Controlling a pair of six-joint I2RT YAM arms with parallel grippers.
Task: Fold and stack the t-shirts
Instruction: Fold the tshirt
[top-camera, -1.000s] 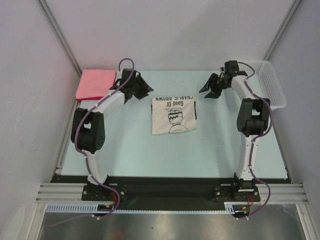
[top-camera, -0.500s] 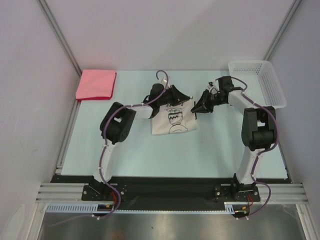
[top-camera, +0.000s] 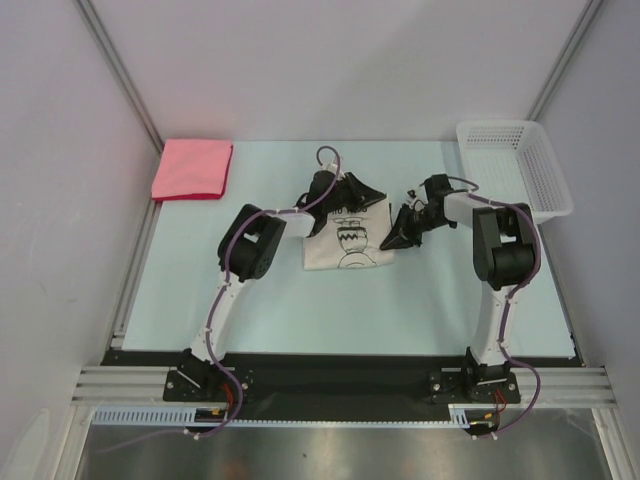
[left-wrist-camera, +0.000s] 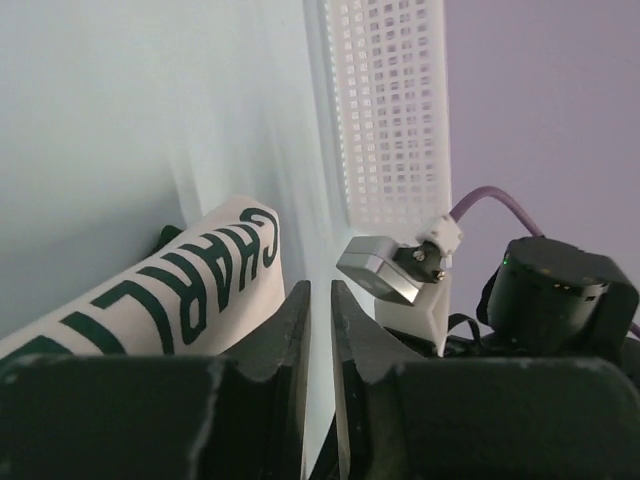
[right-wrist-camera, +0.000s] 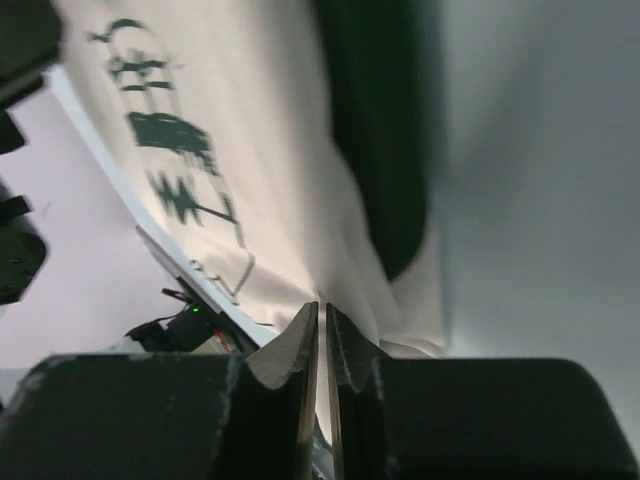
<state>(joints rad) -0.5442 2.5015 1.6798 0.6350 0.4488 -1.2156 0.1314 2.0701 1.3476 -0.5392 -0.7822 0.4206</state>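
The cream t-shirt (top-camera: 350, 247) with the cartoon print lies folded mid-table. Its "CHARL" lettering (left-wrist-camera: 200, 285) shows beside my left fingers, and its dark green sleeve (right-wrist-camera: 378, 140) shows in the right wrist view. My left gripper (top-camera: 370, 198) sits over the shirt's far edge. Its jaws (left-wrist-camera: 320, 292) are shut to a thin slit that shows only the pale table, with the lettered fold against the outer side of the left finger. My right gripper (top-camera: 391, 241) is at the shirt's right edge, shut (right-wrist-camera: 322, 310) on a fold of cream cloth. The pink-red t-shirt (top-camera: 192, 168) lies folded square at the far left.
A white mesh basket (top-camera: 548, 175) stands at the far right corner and fills the top of the left wrist view (left-wrist-camera: 395, 110). The right arm's wrist (left-wrist-camera: 405, 280) hangs close in front of my left fingers. Grey walls enclose the pale blue table (top-camera: 260, 300).
Both arms swung in from the far corners to the cream shirt and both grippers closed from wide open to nearly shut. The shirt's far edge is covered by the left gripper.
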